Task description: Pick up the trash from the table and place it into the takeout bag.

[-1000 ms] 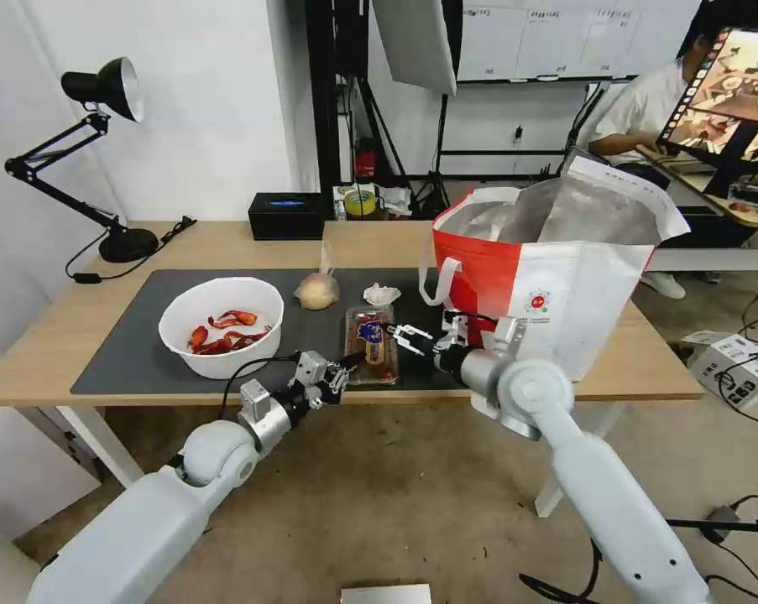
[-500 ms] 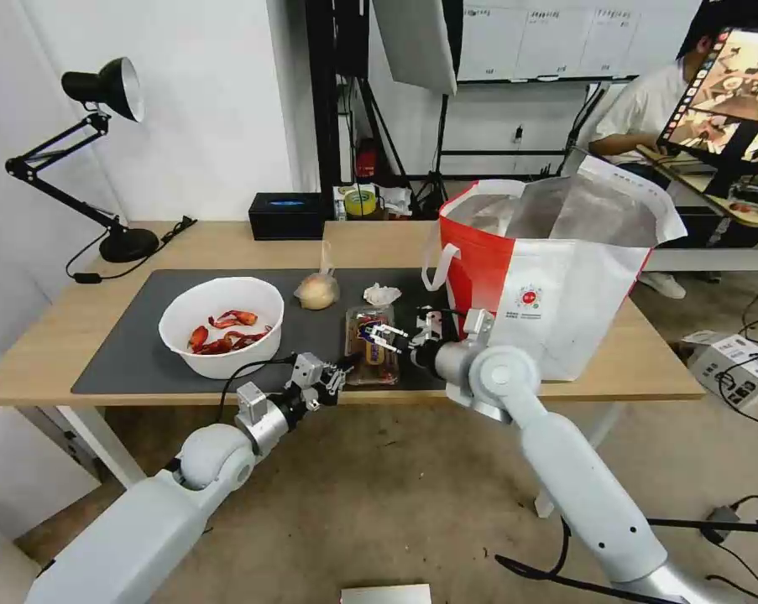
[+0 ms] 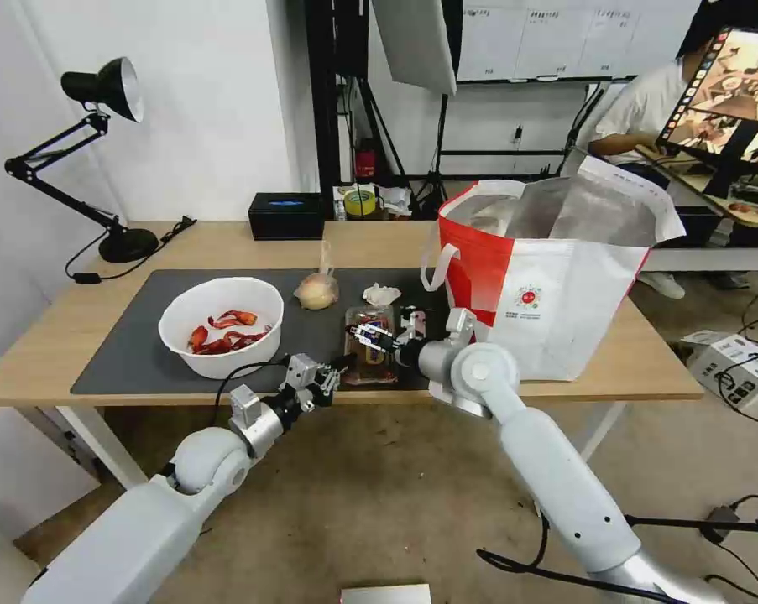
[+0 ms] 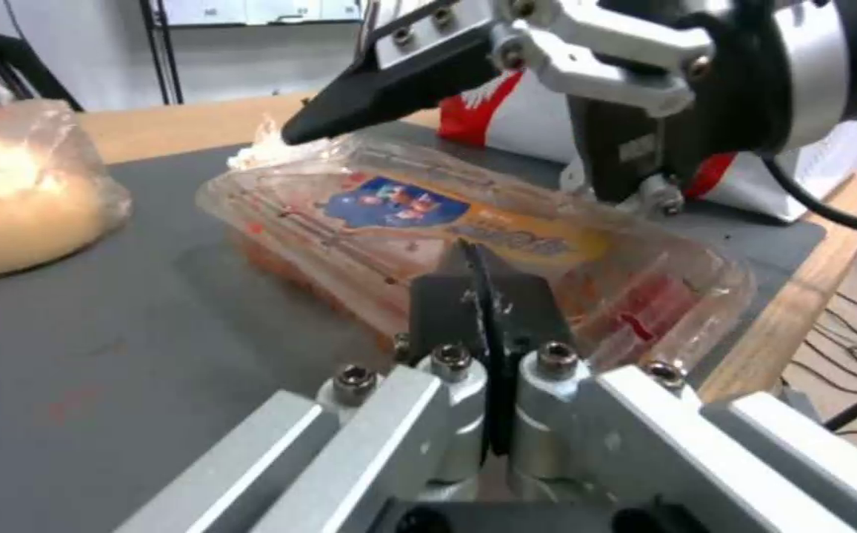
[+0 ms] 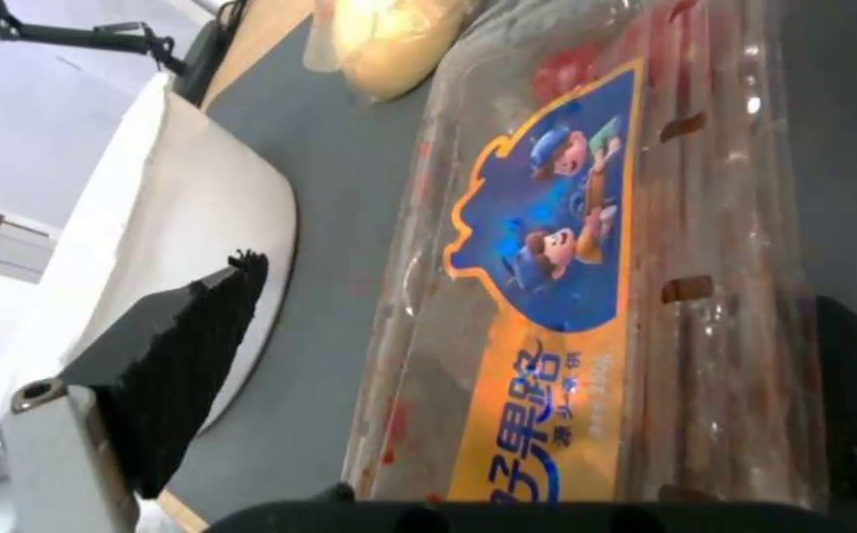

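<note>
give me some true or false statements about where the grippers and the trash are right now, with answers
1. The right gripper is open, with its jaws straddling the clear tray of cherry tomatoes. True.
2. The left gripper is lifting the white bowl. False: it is shut, with its tip at the near end of the tray, and the bowl stands untouched on the grey mat.
3. The crumpled tissue is inside the takeout bag. False: it lies on the mat beside the bag.
4. The bagged bun lies on the mat between the bowl and the tissue. True.
5. The tray hangs in the air above the table. False: it rests on the mat.
</note>
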### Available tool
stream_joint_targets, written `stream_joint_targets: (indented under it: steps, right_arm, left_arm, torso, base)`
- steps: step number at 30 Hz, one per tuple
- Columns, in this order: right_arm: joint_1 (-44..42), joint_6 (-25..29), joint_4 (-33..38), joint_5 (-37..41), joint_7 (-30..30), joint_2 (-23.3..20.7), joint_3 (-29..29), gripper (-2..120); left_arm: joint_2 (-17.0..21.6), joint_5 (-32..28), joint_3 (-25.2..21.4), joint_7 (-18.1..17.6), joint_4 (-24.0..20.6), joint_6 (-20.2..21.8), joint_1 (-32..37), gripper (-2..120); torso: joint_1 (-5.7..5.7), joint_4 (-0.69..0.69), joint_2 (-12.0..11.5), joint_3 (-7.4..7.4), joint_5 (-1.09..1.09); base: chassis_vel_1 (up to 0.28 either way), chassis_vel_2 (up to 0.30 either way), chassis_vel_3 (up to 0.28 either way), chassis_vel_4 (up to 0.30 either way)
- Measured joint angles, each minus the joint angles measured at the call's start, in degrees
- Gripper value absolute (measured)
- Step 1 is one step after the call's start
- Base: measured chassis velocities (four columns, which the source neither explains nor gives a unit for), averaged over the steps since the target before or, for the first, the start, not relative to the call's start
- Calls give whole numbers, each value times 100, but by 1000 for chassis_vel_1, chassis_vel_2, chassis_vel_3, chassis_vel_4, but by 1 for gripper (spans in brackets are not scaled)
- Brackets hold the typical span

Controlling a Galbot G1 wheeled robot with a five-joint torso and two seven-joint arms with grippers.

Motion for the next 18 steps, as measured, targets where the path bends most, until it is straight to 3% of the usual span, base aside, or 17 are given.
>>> stream_joint_targets:
  steps: [18]
  right_arm:
    - [192, -67, -279, -8, 22, 174, -147, 100]
  left_arm:
    - [30, 41, -251, 20, -142, -30, 260, 0]
  torso:
    - [0, 0, 0, -1, 0]
  base:
    - [0, 0, 0, 0]
